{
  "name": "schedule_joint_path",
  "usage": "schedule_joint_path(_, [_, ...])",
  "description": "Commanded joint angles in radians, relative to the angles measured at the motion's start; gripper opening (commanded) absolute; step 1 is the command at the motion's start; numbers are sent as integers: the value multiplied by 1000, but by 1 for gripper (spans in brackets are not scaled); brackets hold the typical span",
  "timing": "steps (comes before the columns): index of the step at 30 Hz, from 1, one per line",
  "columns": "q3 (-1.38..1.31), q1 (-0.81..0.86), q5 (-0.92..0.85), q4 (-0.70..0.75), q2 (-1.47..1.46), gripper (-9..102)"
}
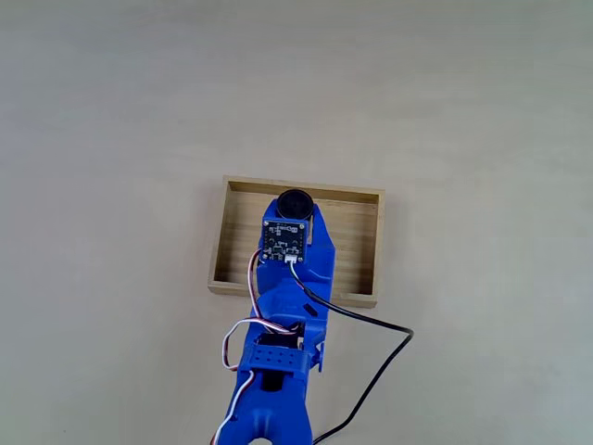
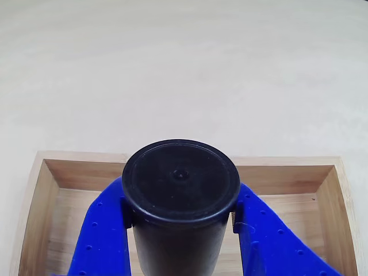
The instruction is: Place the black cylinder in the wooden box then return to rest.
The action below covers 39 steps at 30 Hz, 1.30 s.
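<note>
Matte black cylinder (image 2: 180, 198) upright, long axis vertical, round top up, no readable writing; clamped between blue 2-finger gripper (image 2: 180, 230) over light-wood box (image 2: 330, 201).

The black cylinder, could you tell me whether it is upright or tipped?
Upright: the black cylinder shows its round top level, clamped between the blue fingers above the wooden box.

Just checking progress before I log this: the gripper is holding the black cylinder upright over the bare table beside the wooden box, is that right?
Not quite. The gripper does hold the black cylinder upright, but over the wooden box, not over the bare table beside it. The fixed view shows the cylinder inside the box's outline, near its far wall, and the other view shows the box's walls on both sides of it.
</note>
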Motion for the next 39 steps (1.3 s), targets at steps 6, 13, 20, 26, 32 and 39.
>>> schedule_joint_path(6, [-9,-18,28,-107,43,19])
schedule_joint_path(13, [-12,-20,38,-141,84,19])
schedule_joint_path(20, [-14,-21,41,-161,118,19])
schedule_joint_path(26, [-37,-23,44,-167,146,19])
schedule_joint_path(32, [-52,-20,48,-167,161,19])
schedule_joint_path(39, [-92,-18,48,-167,187,19])
